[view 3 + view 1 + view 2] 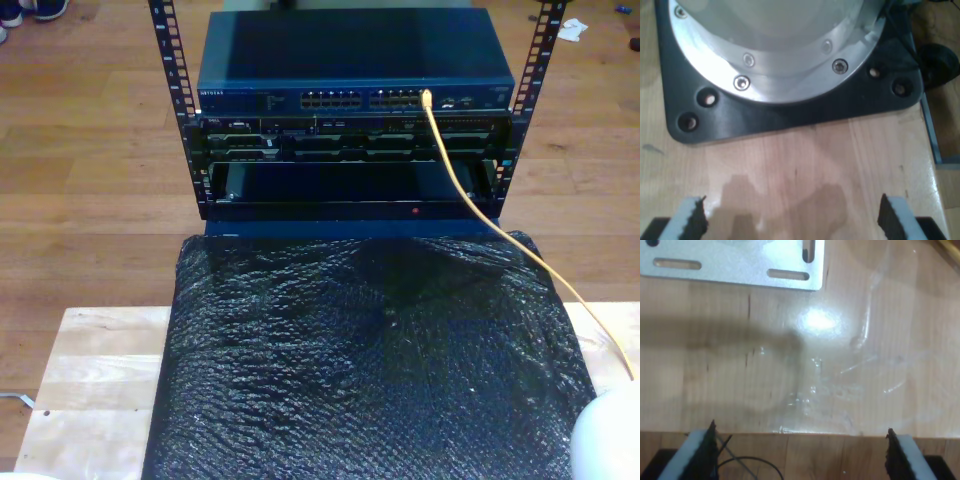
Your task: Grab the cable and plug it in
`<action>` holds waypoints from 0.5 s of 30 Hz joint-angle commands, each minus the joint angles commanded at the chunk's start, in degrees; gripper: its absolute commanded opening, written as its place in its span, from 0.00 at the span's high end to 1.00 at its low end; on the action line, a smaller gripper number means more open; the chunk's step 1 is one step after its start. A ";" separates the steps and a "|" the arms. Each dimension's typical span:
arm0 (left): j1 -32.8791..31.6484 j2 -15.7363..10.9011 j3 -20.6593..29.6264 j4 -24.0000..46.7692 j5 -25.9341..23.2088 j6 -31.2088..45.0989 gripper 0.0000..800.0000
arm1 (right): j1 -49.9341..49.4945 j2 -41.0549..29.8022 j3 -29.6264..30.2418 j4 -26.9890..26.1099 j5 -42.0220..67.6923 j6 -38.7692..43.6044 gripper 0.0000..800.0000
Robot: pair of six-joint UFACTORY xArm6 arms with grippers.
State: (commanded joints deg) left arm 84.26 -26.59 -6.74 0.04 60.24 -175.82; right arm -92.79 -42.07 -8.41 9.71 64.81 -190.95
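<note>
Wooden tabletop (805,165) lies beneath my first gripper (790,217) and second gripper (801,452), both spread wide, holding nothing.

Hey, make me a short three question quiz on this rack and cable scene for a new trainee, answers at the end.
1. True or false: the yellow cable is already plugged into the blue switch.
2. What covers the table in the exterior view? A) black bubble wrap B) a white cloth C) cardboard
3. Fill in: my first end effector is ____, with bare wood between its fingers.

Key: 1 true; 2 A, the black bubble wrap; 3 open.
</note>
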 joint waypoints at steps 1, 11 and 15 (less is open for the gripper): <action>0.00 0.00 0.00 0.00 0.00 0.00 0.00 | 0.09 0.00 0.26 0.00 -0.53 0.00 0.00; 0.00 0.00 0.00 -0.09 0.00 -0.09 0.00 | 0.00 0.00 3.96 0.09 -6.24 0.09 0.00; 0.00 0.00 0.00 0.00 0.00 -0.09 0.00 | 0.18 -0.09 4.75 0.09 -6.24 -0.09 0.00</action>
State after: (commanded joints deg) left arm 84.26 -26.59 -6.74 0.04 60.24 -175.91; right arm -92.62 -42.15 -3.66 9.80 58.57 -191.03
